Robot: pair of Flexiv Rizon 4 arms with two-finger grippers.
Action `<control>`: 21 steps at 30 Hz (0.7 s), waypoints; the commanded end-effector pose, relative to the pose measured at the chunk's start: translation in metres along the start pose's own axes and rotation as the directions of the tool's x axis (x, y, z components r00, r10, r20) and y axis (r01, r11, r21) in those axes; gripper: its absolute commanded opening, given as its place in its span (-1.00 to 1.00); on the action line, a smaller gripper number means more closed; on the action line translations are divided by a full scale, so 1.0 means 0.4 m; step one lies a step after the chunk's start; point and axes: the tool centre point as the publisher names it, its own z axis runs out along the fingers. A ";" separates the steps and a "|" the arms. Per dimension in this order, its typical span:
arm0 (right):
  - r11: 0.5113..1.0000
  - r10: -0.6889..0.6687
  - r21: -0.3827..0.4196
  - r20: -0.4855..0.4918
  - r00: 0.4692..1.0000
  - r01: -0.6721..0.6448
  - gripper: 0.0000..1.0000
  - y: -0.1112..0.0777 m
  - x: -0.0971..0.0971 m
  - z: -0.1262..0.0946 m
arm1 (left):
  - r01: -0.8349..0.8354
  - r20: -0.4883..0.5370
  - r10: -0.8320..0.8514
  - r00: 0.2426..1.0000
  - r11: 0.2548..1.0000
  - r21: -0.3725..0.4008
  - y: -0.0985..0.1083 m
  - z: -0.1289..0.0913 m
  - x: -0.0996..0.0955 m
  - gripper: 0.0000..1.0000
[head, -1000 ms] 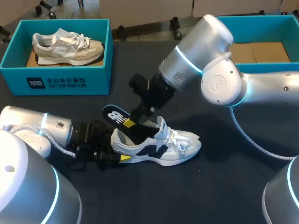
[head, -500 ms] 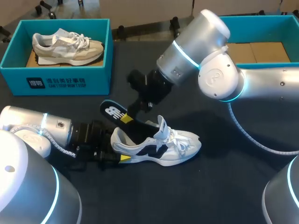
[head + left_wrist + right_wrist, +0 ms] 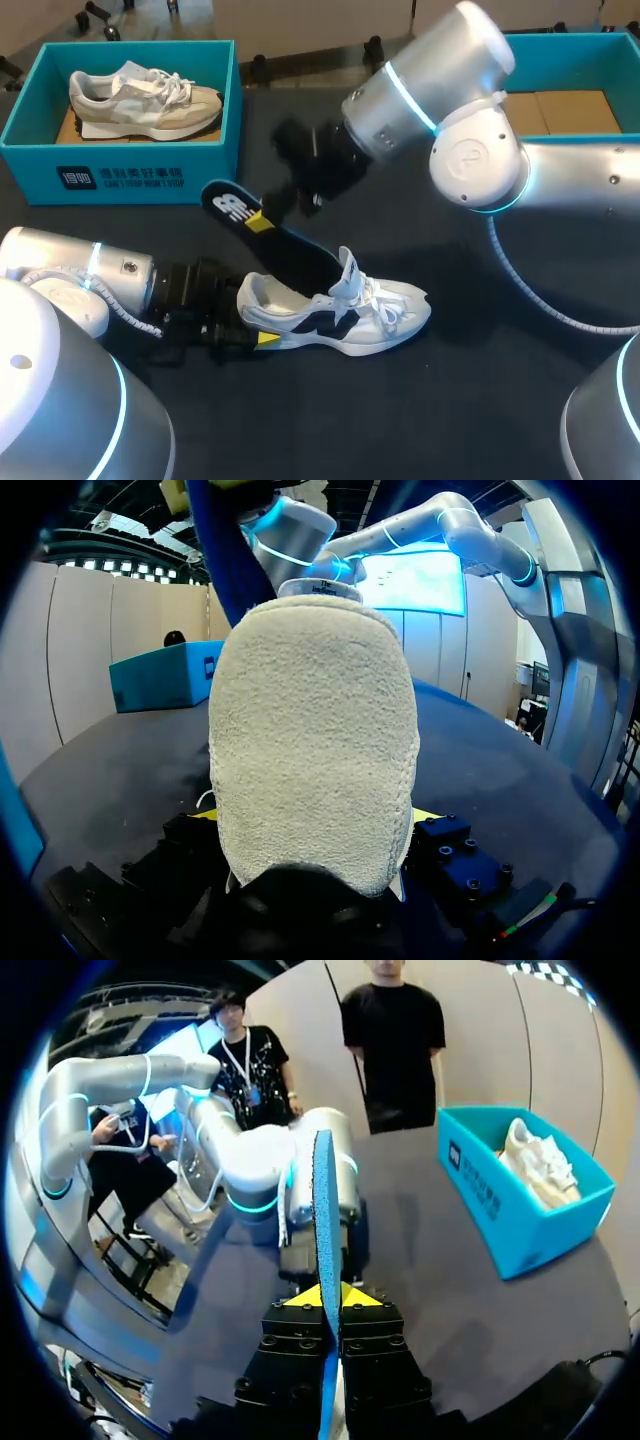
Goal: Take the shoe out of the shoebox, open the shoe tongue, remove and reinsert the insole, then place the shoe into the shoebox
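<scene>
1. Your left gripper (image 3: 262, 340) is clamped on the heel of the white mesh sneaker with navy side marks (image 3: 340, 310). The sneaker stands on its sole on the dark table (image 3: 480, 400), toe pointing away from that gripper.
2. Seen from your left wrist, the sneaker's pale, fleecy heel (image 3: 312, 730) fills the space between the fingers, with a sliver of yellow tip against each side.
3. Your right gripper (image 3: 262, 222) hangs above and behind the sneaker's heel. It is pinched tight on the flat dark navy insole with a white logo (image 3: 285, 245).
4. The insole slants down from that gripper to the sneaker's opening. Its lower end sits at the collar, just behind the raised tongue, and its logo end is lifted well clear of the sneaker.
5. From your right wrist, the insole (image 3: 326, 1210) stands edge-on, and both yellow tips press it from opposite sides.
6. A teal cardboard shoebox (image 3: 120, 170) sits well beyond the sneaker's heel end and holds a beige-and-white sneaker (image 3: 145, 100) standing on its sole.
7. A second teal box (image 3: 560, 45) with a brown cardboard floor stands well beyond the sneaker's toe end, partly behind your right arm.
</scene>
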 end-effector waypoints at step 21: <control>0.997 -0.022 -0.078 0.073 0.997 0.027 -1.00 0.085 -0.037 -0.049 | 0.001 -0.001 -0.001 1.000 1.000 -0.004 0.006 0.008 -0.004 -1.00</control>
